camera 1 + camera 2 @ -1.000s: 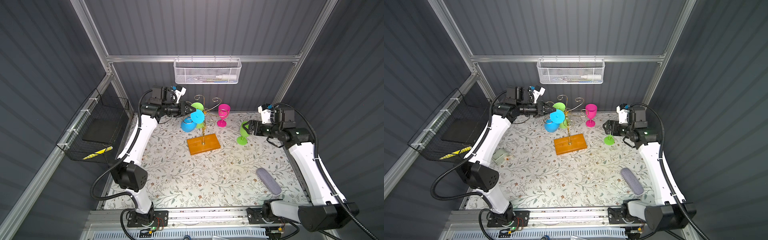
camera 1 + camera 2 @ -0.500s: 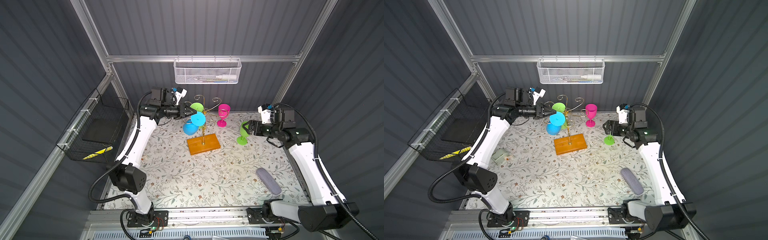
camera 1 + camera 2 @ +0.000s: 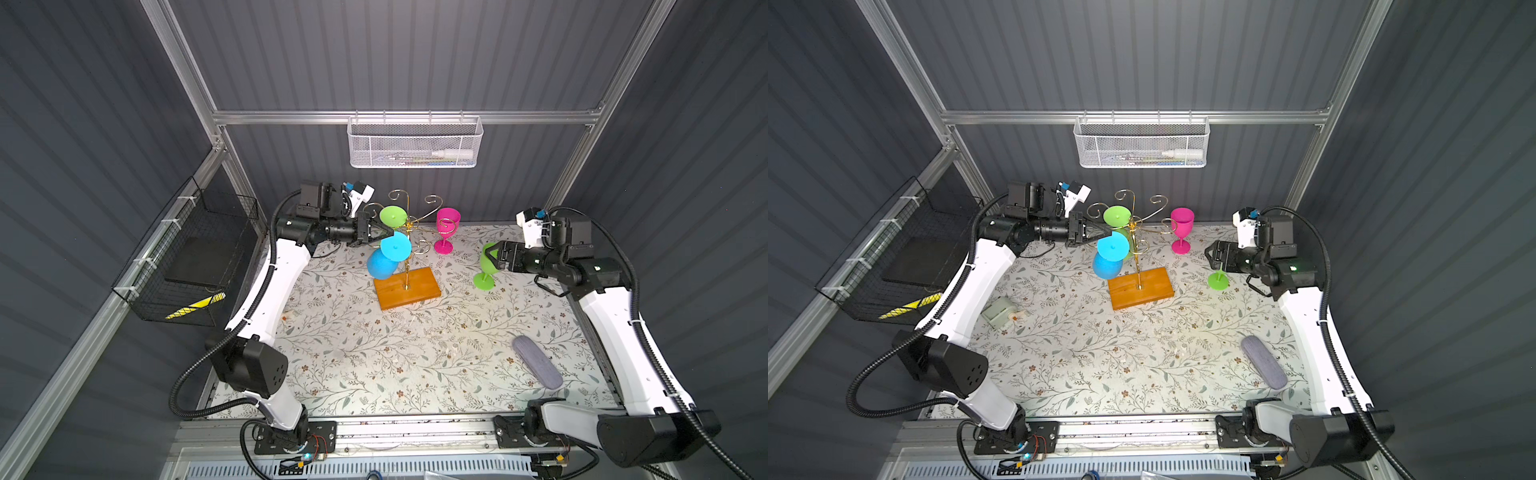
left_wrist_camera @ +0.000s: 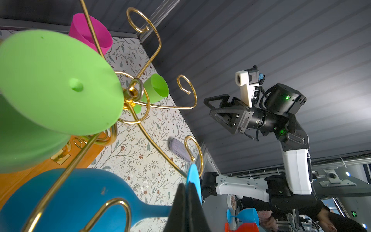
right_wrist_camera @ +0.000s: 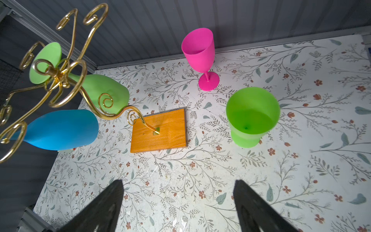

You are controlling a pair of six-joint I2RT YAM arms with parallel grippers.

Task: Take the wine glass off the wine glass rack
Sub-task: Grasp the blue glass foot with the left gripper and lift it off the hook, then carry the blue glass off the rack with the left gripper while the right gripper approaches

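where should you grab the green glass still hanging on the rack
The hanging green glass is probably best pinched edge-on by its flat foot, from the left, away from the middle of the rack: it hangs bowl down, stem between wire arms, and the bowl looks wide.

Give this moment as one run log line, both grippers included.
left gripper: shut on blue wine glass foot | right gripper: open, empty | wine glass rack: green glass hanging

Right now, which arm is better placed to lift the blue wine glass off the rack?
Left. The left hand is shut on the foot of the blue wine glass hanging on the wine glass rack. The right hand is open, away from the rack.
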